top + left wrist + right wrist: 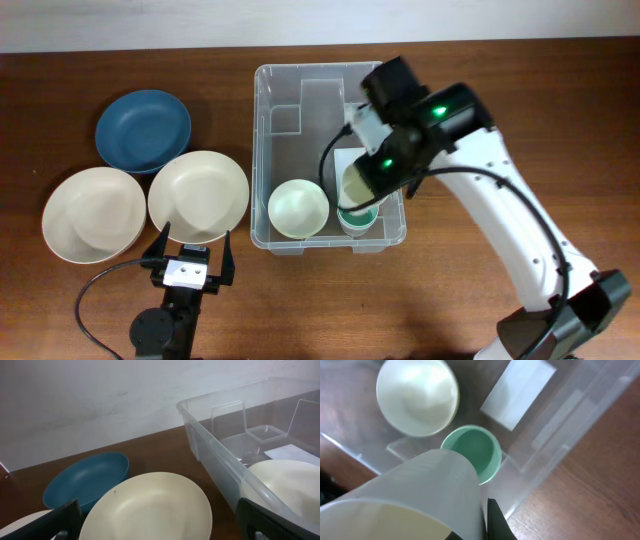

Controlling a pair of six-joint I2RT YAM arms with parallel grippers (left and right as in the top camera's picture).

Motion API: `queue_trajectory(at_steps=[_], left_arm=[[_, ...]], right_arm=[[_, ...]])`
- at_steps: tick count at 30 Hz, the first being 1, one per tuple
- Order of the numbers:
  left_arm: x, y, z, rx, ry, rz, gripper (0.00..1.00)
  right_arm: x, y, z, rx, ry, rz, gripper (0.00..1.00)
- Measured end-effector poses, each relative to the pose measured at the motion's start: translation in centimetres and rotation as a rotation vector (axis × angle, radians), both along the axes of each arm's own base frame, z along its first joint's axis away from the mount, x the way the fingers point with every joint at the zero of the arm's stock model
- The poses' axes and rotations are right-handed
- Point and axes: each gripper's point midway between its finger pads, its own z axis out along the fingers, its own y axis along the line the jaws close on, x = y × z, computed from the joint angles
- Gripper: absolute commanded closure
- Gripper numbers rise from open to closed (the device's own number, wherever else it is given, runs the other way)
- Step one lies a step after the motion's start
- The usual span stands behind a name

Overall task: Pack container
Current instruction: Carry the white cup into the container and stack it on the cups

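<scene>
While the right gripper (486, 521) pinches a likely light cream cup (415, 495) by its rim above the container (262, 150), the left gripper (197, 242) gapes empty.

On the brown wooden table (470, 290), a dark blue round shallow bowl (143, 130) sits far left. In front of it, the left-hand cream round bowl (93, 214) and right-hand cream round bowl (198, 195) crowd rim to rim. Further right, a smaller cream bowl (298, 208) stands beside a mint-green cup (472, 450), with a pale cream cup (420, 500) tilted above it.

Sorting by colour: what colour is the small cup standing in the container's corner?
Mint green; the cup shows best in the right wrist view.
</scene>
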Motion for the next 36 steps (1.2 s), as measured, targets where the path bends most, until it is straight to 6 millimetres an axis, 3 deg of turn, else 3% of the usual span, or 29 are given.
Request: queue_trajectory(at_steps=[9,17,32,35,36], left_arm=[[0.0,0.0,0.0,0.0,0.0,0.0,0.01],[0.0,0.0,0.0,0.0,0.0,0.0,0.01],[0.0,0.0,0.0,0.0,0.0,0.0,0.01],[0.0,0.0,0.0,0.0,0.0,0.0,0.0],[0.0,0.0,0.0,0.0,0.0,0.0,0.01]], right_arm=[[-0.6,-0.8,-2.7,-0.098,0.024,-0.025,0.96],[0.7,-0.3,-3.2,-0.085,-0.026,-0.035,0.96],[0.9,-0.6,-3.4,-0.1,-0.033,-0.042,0.95],[0.9,-0.7,-3.4,-0.104,-0.036,-0.047,0.62],[1.0,-0.7,-3.4,-0.106,-0.039,-0.048,0.58]])
